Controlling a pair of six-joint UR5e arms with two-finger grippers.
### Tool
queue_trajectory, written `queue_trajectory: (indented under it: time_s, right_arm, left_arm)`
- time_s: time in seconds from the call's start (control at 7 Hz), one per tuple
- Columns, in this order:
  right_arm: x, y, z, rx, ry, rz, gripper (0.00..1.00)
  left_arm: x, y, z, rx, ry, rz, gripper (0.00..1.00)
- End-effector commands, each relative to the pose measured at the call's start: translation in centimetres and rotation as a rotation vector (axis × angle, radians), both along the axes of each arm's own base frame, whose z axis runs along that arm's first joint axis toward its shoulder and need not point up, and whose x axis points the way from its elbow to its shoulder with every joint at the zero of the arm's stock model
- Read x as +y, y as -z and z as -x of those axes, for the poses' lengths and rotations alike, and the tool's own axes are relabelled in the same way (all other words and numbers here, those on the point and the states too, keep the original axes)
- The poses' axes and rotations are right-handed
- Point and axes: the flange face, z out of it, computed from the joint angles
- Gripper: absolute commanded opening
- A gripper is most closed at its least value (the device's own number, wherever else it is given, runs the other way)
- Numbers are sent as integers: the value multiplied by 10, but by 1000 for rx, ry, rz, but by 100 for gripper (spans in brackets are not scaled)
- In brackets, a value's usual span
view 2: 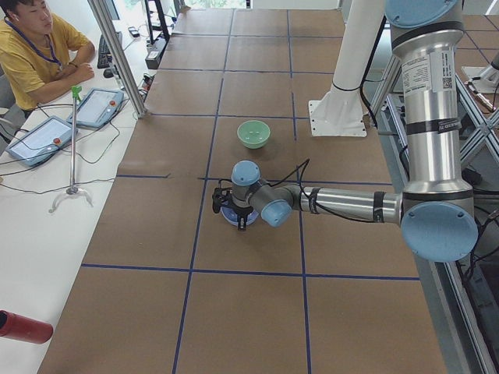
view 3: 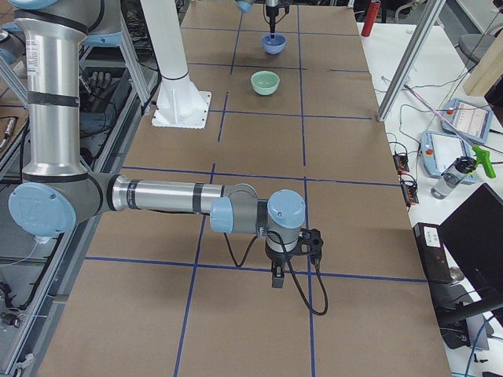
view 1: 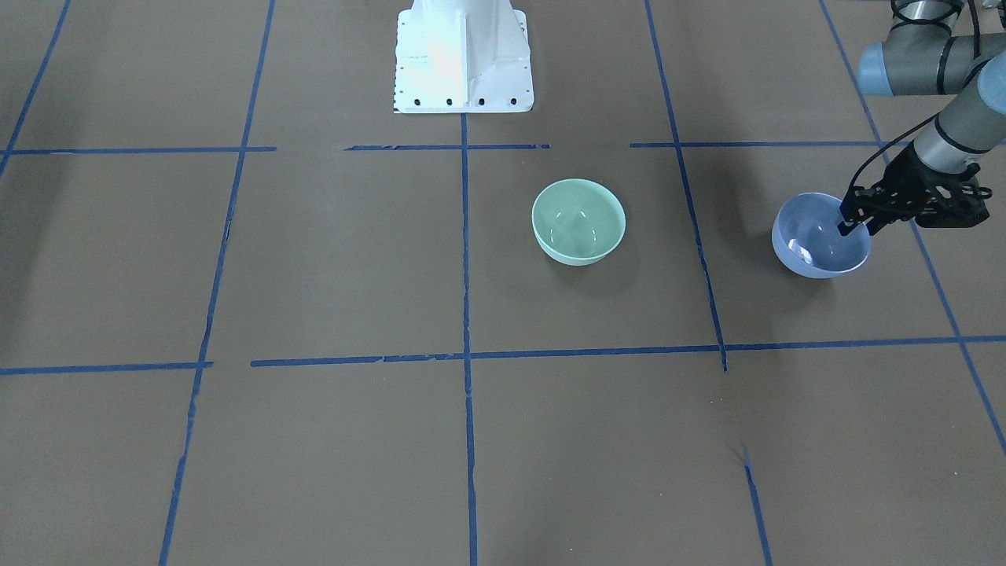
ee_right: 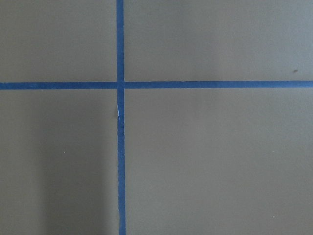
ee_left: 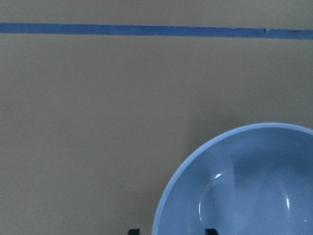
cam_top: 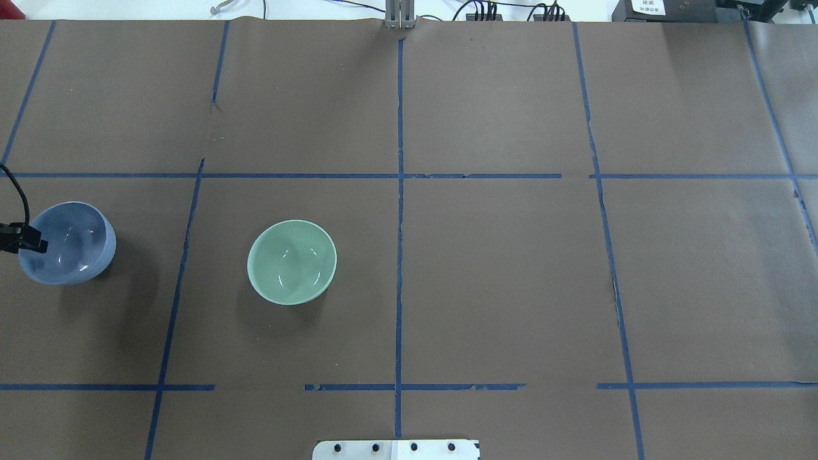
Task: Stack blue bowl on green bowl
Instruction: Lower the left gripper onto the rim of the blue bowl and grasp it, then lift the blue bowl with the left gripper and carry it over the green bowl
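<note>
Left gripper [view 1: 857, 228] spread, straddling blue bowl [view 1: 813, 245] rim; green bowl [view 1: 578, 222] well apart. Right gripper [view 3: 277, 276]: open, empty.

Brown paper [view 1: 660, 259] btwn blue bowl [view 1: 813, 251], green bowl [view 1: 578, 222] — well apart

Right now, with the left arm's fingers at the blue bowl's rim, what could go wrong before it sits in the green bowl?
1. The fingers of the left gripper straddle one edge of the glossy blue bowl; such a one-sided pinch may slip or let it tilt on lifting.
2. The green bowl stands free; a low or off-centre carry could knock it aside.
</note>
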Motion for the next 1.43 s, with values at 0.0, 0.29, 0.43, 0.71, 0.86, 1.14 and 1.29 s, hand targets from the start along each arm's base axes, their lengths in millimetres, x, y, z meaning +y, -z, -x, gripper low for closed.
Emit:
queue_trajectory:
  time_s: [0.0,0.29,0.43,0.71,0.86,1.14,1.29]
  right_arm:
    - [0,0,0,0,0,0,100]
    - [0,0,0,-1,0,1,100]
    - [0,0,0,0,0,0,100]
    - [0,0,0,0,0,0,100]
    - [0,0,0,0,0,0,100]
    - [0,0,0,0,0,0,100]
    - [0,0,0,0,0,0,100]
  left_arm:
    - [5,-1,5,-3,3,3,54]
    - [6,-4,4,-7,0,18,0]
    - [6,-1,5,-3,2,16,0]
    - [4,35,9,18,13,-10,0]
    - [5,87,10,0,15,18,0]
    - [6,199,10,20,100,92,0]
    - [2,242,-22,82,144,143,0]
